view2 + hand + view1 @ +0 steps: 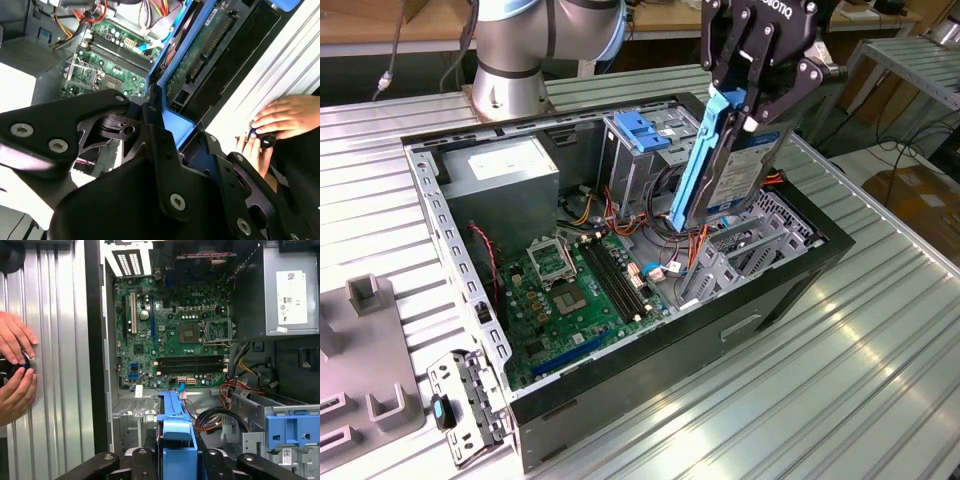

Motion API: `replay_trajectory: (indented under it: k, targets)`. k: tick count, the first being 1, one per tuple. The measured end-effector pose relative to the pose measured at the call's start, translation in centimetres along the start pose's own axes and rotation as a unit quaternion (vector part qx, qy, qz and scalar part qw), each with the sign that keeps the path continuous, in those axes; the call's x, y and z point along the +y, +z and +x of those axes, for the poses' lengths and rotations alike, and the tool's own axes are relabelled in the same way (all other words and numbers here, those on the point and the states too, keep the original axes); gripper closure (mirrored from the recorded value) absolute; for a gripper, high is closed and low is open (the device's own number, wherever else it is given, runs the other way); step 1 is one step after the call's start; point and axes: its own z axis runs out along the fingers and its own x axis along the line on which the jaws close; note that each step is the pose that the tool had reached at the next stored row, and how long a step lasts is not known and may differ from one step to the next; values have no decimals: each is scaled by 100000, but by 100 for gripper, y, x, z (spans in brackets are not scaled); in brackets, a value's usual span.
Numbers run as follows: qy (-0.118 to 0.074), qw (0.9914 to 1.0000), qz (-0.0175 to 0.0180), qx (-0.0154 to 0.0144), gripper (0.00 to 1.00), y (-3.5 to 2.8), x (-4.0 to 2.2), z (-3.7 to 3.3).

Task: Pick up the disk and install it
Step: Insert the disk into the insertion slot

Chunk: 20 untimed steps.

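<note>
Item: gripper (pixel 752 108), fingers clenched on the upper end of the disk (pixel 735 165), one to each side of it. Held article: the disk hangs on edge and tilted, clear of everything, above the open computer case (pixel 450 250) on the exterior view's right; its blue side rail (pixel 177 440) runs forward from the gripper in the first wrist view, and its green circuit face (pixel 210 50) shows in the second wrist view. Risk, judged: the grasp is on one end only, so the long free end could swing or slip in the fingers if it brushes anything. Directly below: a loose bundle of red and orange cables (pixel 695 245) and a grey metal drive bay (pixel 740 255); the low corner or a rail tab could catch a wire, or meet the bay's edge off-line and jam askew. Beside these: the tall metal cage (pixel 640 130) with its darker-blue block stands near the disk's rail, leaving little side room. Beyond: the motherboard (pixel 570 290), exposed on the case floor, would take the blow from a dropped disk. Farthest: a person's hands (pixel 15 365) rest on the ribbed table (pixel 820 400) outside the case wall, around a small dark object; well apart from the disk, though close enough to the case for a wide arm swing to matter.
</note>
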Motion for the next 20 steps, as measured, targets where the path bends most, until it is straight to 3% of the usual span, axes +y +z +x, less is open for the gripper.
replay_trajectory:
  k: [1, 2, 14, 20]
  targets:
    - [-224, 100000, 9, 6, 63, 32, -191, 11]
    - [-312, 100000, 9, 3, 63, 40, -210, 25]
    - [-315, 99999, -104, 3, 63, 82, -306, 123]
    - [-313, 99999, -108, 7, 63, 84, -308, 127]
